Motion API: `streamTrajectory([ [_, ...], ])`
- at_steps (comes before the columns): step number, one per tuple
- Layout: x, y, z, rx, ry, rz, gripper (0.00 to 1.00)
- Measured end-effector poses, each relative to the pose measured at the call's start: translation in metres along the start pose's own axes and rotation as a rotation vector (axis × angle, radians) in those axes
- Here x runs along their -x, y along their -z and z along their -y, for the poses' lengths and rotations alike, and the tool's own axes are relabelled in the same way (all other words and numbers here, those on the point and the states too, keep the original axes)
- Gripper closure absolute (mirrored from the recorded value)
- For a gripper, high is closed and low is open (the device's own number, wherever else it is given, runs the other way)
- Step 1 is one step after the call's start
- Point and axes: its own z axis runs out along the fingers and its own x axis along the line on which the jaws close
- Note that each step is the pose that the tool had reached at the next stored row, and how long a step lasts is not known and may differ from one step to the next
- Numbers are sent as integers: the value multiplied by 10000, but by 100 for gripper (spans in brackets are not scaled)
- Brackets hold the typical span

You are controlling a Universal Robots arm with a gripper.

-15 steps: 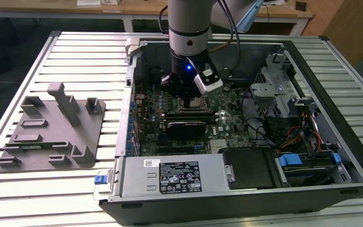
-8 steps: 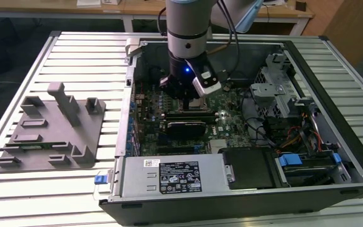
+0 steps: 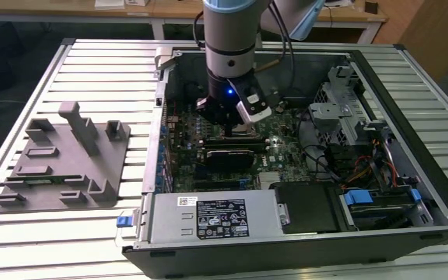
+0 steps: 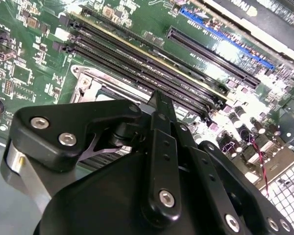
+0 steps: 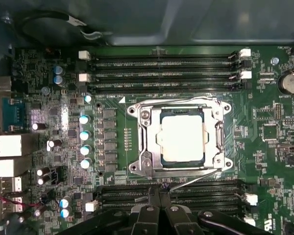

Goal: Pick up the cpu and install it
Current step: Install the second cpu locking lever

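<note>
Gripper (image 5: 159,198) hangs low over the motherboard (image 5: 264,132), fingers (image 5: 153,203) pressed together with nothing between them, tips over the memory slots beside the socket. One cpu (image 5: 182,138), silver top up, sits seated in the socket frame (image 5: 137,142), just past the fingertips and clear of them. Four memory slots (image 5: 164,73) run along the socket's far side, and four more lie on the near side under the fingers. In the exterior view the arm (image 3: 228,46) reaches down into the open computer case (image 3: 410,87); one grey fixture block (image 3: 65,163) lies on the slatted table (image 3: 91,64), at the exterior view's left.
</note>
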Motion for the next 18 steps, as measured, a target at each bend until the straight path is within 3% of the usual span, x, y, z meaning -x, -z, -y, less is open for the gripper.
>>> streamTrajectory([
  [3,1,-5,23,229,-10,-11,89],
  [7,2,-10,53,431,-9,-21,89],
  [18,6,-32,153,577,-11,-29,89],
])
